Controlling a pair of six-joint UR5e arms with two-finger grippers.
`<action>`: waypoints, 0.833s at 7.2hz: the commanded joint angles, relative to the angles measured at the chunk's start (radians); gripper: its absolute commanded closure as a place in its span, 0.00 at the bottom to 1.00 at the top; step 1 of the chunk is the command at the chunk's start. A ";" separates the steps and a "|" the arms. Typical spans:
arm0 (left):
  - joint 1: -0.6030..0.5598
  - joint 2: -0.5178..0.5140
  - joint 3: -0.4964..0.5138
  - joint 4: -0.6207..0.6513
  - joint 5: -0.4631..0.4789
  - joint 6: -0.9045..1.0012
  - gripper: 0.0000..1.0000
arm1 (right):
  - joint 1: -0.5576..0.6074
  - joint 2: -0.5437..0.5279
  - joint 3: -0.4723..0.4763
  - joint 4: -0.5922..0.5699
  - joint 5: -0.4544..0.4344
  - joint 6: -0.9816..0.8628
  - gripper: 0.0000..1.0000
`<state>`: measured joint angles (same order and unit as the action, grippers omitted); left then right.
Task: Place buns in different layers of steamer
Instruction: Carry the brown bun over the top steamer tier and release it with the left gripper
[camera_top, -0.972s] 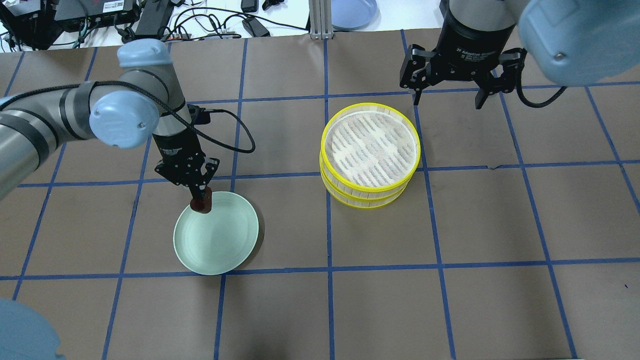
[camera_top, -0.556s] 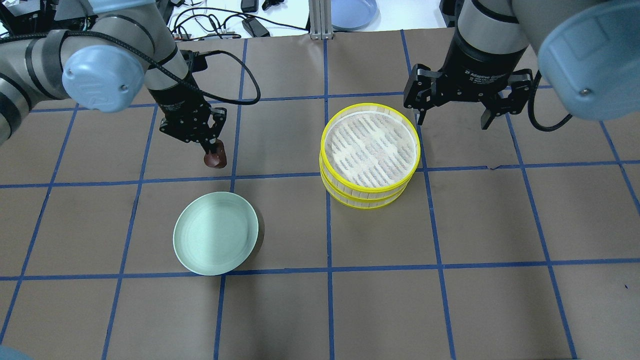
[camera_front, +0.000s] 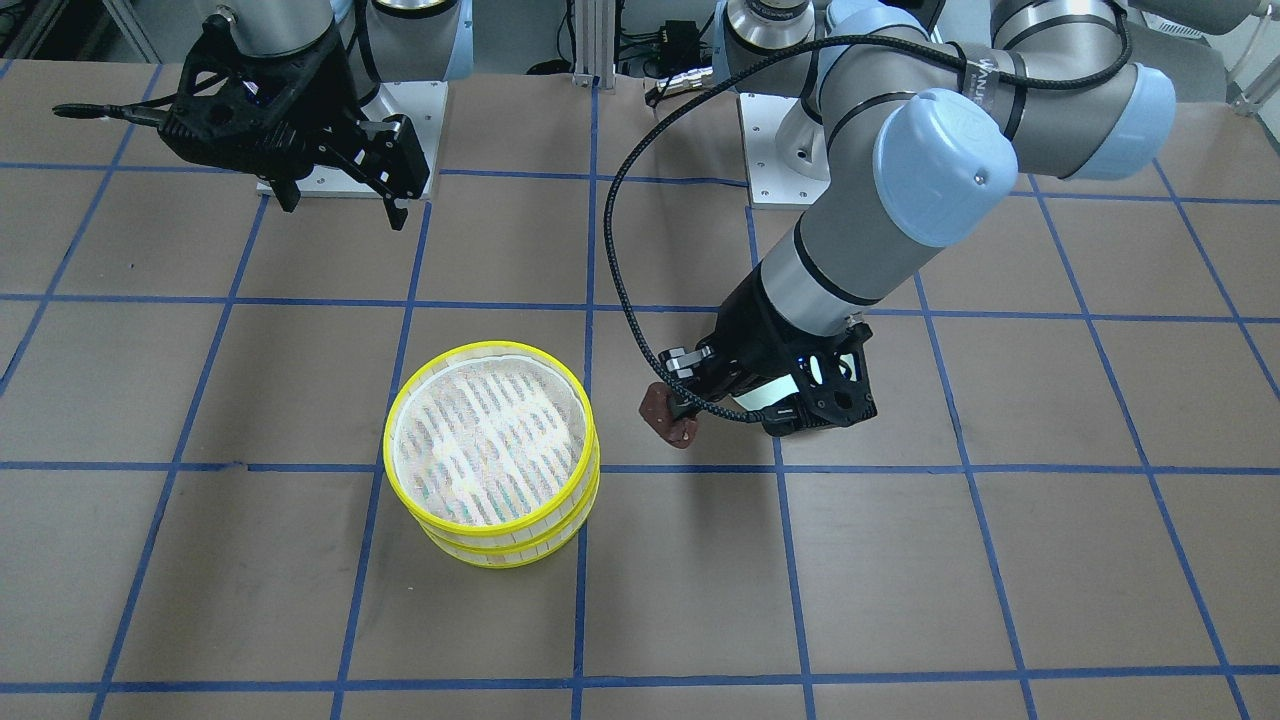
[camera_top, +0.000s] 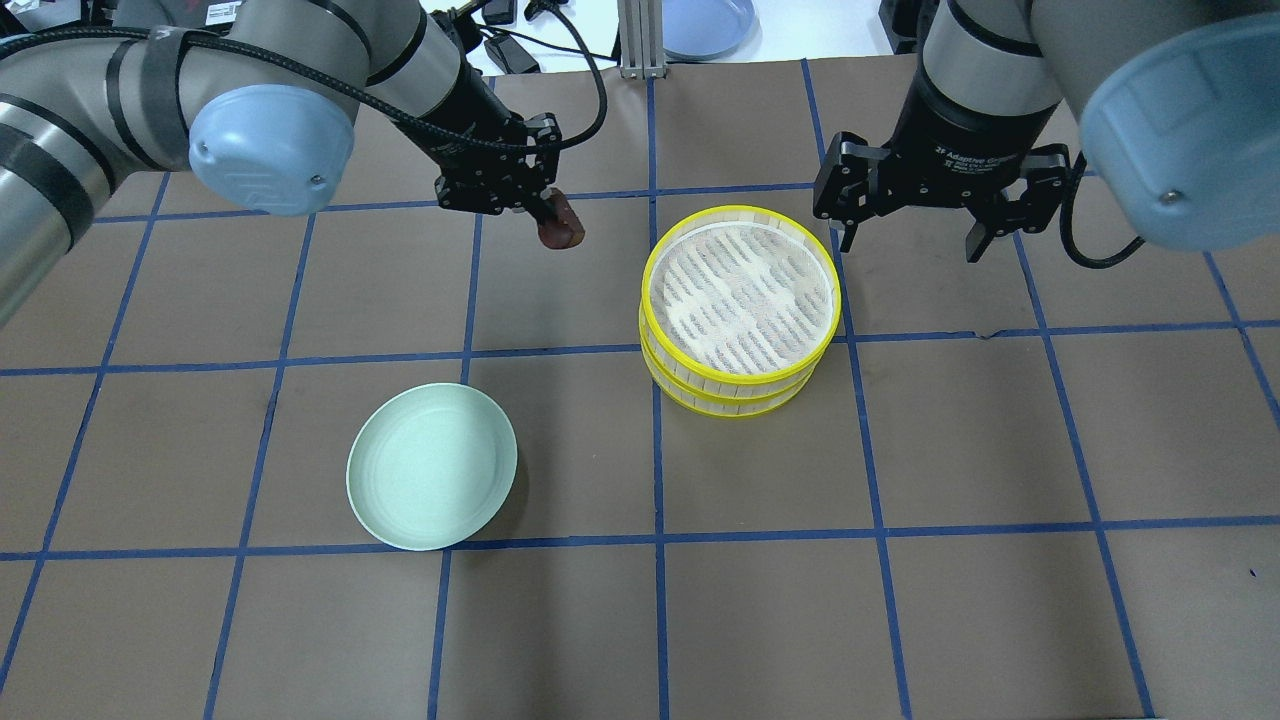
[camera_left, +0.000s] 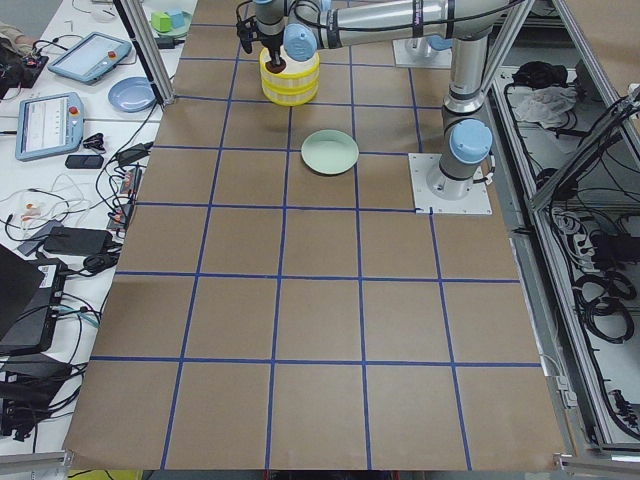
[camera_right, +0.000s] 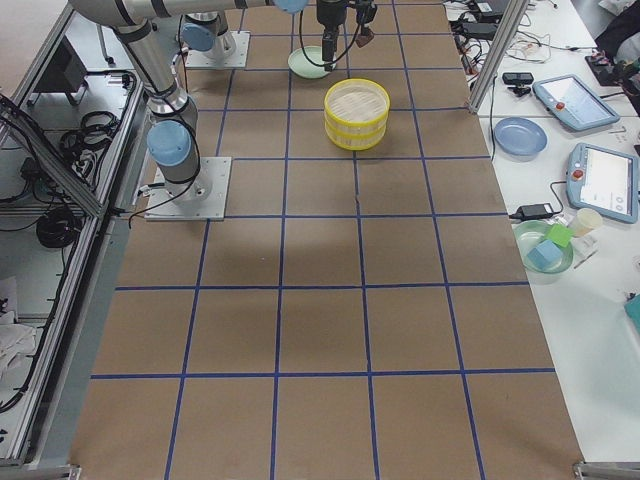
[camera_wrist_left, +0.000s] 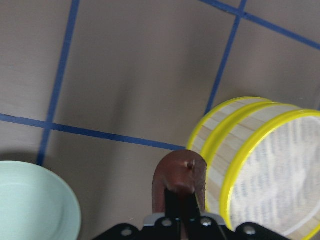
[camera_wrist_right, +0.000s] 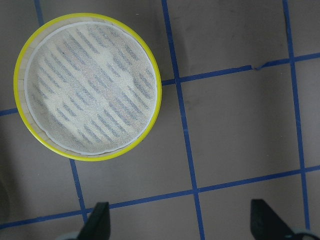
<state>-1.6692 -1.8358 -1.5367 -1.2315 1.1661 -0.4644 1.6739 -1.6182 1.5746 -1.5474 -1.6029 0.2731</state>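
The two yellow-rimmed steamer layers are stacked mid-table, the top one (camera_top: 646, 300) on the lower one (camera_top: 735, 410). The top tray's slatted base is bare. The stack also shows in the front view (camera_front: 388, 440) and the right wrist view (camera_wrist_right: 159, 95). My left gripper (camera_top: 550, 213) is shut on the reddish-brown bun (camera_top: 561, 230) and holds it in the air just left of the stack; it shows in the left wrist view (camera_wrist_left: 179, 177) beside the yellow rim (camera_wrist_left: 235, 170). My right gripper (camera_top: 910, 245) is open and empty, up and right of the stack. The cream-white bun is out of view.
A pale green plate (camera_top: 432, 480) lies empty on the brown paper, left of and nearer than the stack. Blue tape lines grid the table. Cables and a blue dish (camera_top: 705, 25) lie past the far edge.
My left gripper has lifted the brown bun off the green plate's rim and carried it far and right, up to the stack's left side. My right gripper has shifted slightly nearer the stack, still open.
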 joint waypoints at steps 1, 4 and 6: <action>-0.032 -0.038 -0.006 0.117 -0.132 -0.106 1.00 | 0.000 0.000 0.001 0.003 0.000 0.000 0.00; -0.096 -0.109 -0.029 0.224 -0.166 -0.168 1.00 | -0.002 0.000 0.002 0.004 0.000 -0.002 0.00; -0.126 -0.115 -0.077 0.224 -0.163 -0.166 0.99 | -0.002 0.000 0.002 0.006 -0.002 -0.002 0.00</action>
<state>-1.7802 -1.9456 -1.5863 -1.0101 1.0021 -0.6308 1.6720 -1.6184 1.5767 -1.5430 -1.6034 0.2715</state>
